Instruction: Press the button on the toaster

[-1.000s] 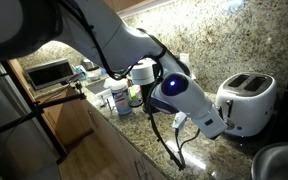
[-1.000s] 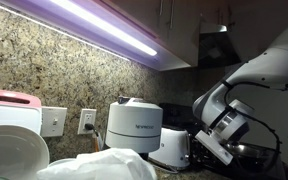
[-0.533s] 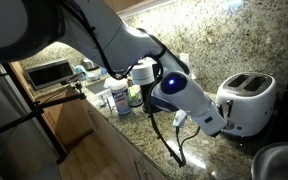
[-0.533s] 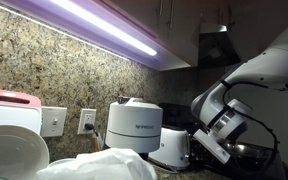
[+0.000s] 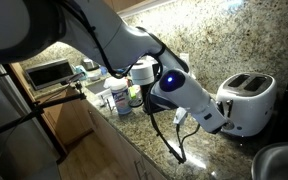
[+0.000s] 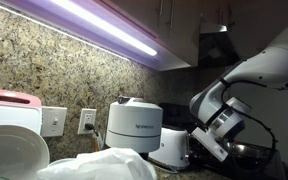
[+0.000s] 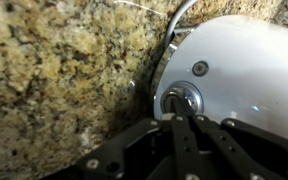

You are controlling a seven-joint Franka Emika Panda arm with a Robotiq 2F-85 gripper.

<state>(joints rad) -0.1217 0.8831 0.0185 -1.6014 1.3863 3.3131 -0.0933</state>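
On the speckled stone counter (image 5: 214,155), close to the wall, the white toaster (image 5: 248,98) stands upright. Its long side runs out from the wall, and its two dark slots face up. The arm (image 5: 124,45) reaches down from high up to the toaster's short end. Only the wrist view shows the round button (image 7: 181,100) there clearly. The gripper (image 7: 181,120) has its fingers squeezed together, holding nothing, tips right at the button.

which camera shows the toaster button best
The wrist view: the round button sits mid-frame on the toaster's white end face, with the gripper right at it. Both exterior views show the toaster's body, but at most the button's edge can be made out at the gripper's tip.
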